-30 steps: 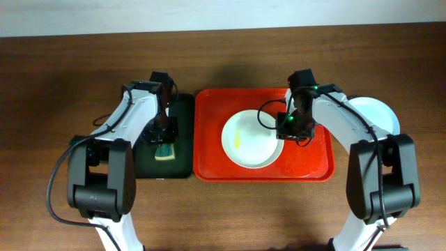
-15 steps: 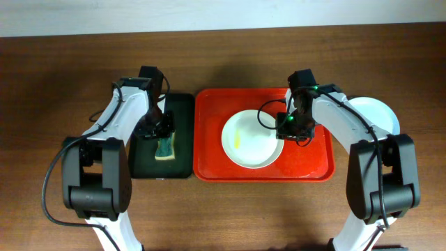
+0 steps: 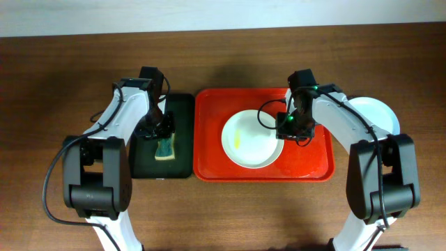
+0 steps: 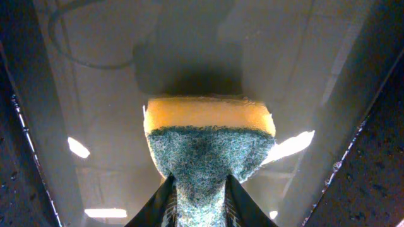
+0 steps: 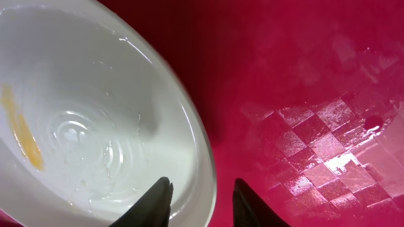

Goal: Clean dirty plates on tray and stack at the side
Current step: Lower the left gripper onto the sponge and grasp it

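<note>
- As a second ago, the left arm (image 3: 122, 115) is over the dark tray (image 3: 182, 111). The left pincer (image 4: 199, 189) is clamped on the green scouring side of the sponge (image 4: 208, 151), with the yellow foam facing outward.
- Bare tabletop (image 3: 223, 216) lies along the front edge, between the arm bases.
- On the red tray (image 3: 313, 164), the white plate (image 3: 252, 150) sits left of centre with a yellow smear (image 3: 239, 137). Open red floor shows to its right and front.
- The right pincer (image 5: 201, 189) stands narrow astride the plate's right rim; whether it actually pinches cannot be told.
- Another pale plate (image 3: 380, 111) lies on the tabletop just right of the tray, partly hidden by the right arm (image 3: 348, 122).
</note>
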{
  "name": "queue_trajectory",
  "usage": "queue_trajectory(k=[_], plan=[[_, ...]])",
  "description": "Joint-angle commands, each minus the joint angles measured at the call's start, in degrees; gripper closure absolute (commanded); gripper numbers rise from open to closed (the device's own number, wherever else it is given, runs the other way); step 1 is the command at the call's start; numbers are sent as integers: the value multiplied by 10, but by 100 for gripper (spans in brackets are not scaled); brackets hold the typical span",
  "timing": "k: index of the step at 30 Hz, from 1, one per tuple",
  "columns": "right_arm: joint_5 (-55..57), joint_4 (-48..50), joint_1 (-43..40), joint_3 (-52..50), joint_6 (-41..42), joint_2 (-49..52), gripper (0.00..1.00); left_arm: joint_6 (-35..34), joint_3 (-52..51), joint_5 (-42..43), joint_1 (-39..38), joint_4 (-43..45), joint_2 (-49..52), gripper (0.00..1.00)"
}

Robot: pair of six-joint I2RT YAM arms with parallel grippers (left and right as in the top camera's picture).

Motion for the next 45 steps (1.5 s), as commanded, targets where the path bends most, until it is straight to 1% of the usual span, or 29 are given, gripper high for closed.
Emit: queue_trajectory(k=[1,4,5,6,10,11,12,16,22,28,32,35,36,37,38,39,40,45], plan=[[-5,15,5,-14,3,-7,67,12,-7,7,-1,0,9,76],[-5,35,5,-28,3,-7,67,11,-7,7,-1,0,9,76],[-5,37,5,-28,3,-7,68,11,-7,7,-1,0,9,76],[-5,38,5,-28,3,-7,72,11,-7,7,-1,0,9,77],[-5,34,5,-29,3,-7,73,11,-7,7,-1,-3,9,76],[-5,33,5,-29,3,-7,80,11,-7,7,-2,-3,9,76],[-5,33,5,-30,3,-7,85,11,-7,7,-3,-3,9,76],[-5,29,5,-30,3,-7,96,12,-7,6,-7,-3,9,75],[-10,28,5,-30,3,-7,96,11,-7,0,-7,-3,9,75],[-10,37,5,-30,3,-7,96,12,-7,0,-7,-9,9,69],[-10,37,5,-30,3,-7,96,12,-7,0,-7,-14,9,69],[-10,37,5,-30,3,-7,96,12,-7,0,-7,-16,9,70],[-10,37,5,-30,3,-7,96,12,-7,0,-7,-16,9,75],[-10,37,5,-30,3,-7,96,12,-8,0,-7,-16,9,83],[-10,37,5,-30,3,-7,96,12,-9,0,-7,-16,9,84],[-10,37,5,-30,3,-7,96,12,-14,0,-7,-12,9,78],[-10,37,5,-30,3,-7,96,12,-19,-1,-7,-8,9,76],[-10,37,5,-30,3,-7,96,12,-54,0,-7,29,9,80]])
